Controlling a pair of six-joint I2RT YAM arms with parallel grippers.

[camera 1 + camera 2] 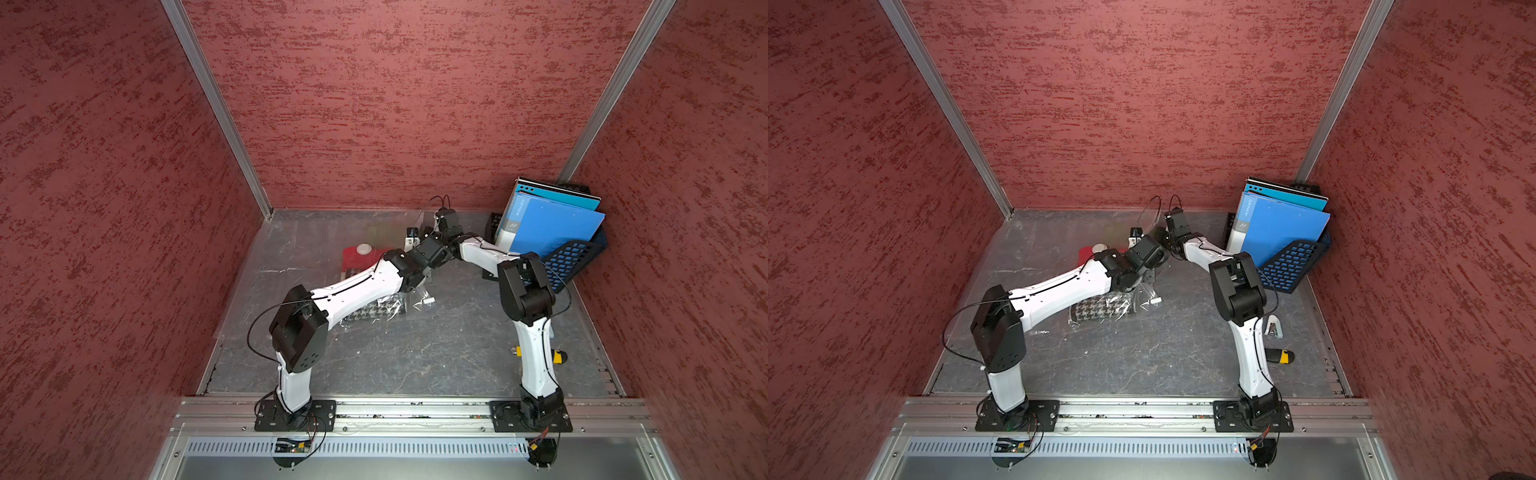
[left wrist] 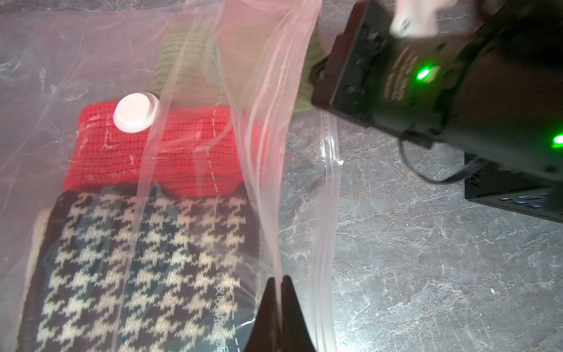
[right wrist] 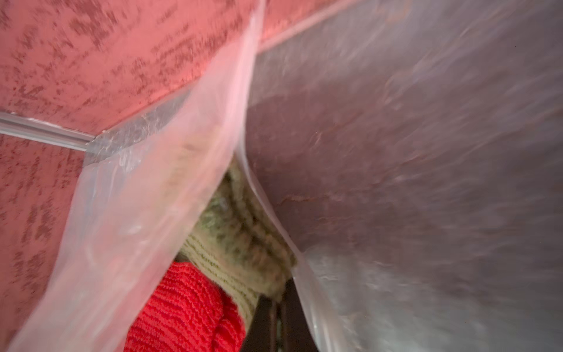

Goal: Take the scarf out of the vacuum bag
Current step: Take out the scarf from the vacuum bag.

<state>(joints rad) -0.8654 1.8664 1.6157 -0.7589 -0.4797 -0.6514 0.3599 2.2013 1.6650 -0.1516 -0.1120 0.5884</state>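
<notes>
Both top views: light is even and soft, no hard shadows. Only a faint shade lies on the table (image 1: 436, 365) right under the arms (image 1: 357, 286), so light comes from above. The red walls (image 1: 395, 104) are bright, a bit washed out in upper centre of frame, and look smeared toward left & right edges. The corner posts (image 1: 216, 104) splay outward, i.e. wide-angle distortion. Centre is in ok focus. The vacuum bag (image 1: 291, 249) gives pale glare at centre-left.

Left wrist view: the vacuum bag (image 2: 91, 61) is sharp, w/ pink reflections on the plastic. Two green lamps (image 2: 423, 73) bloom, and the black housing (image 2: 380, 61) around them is soft.

Right wrist view: strong motion blur on the table at right. Table is streaked, left wall & red knit fairly sharp.
</notes>
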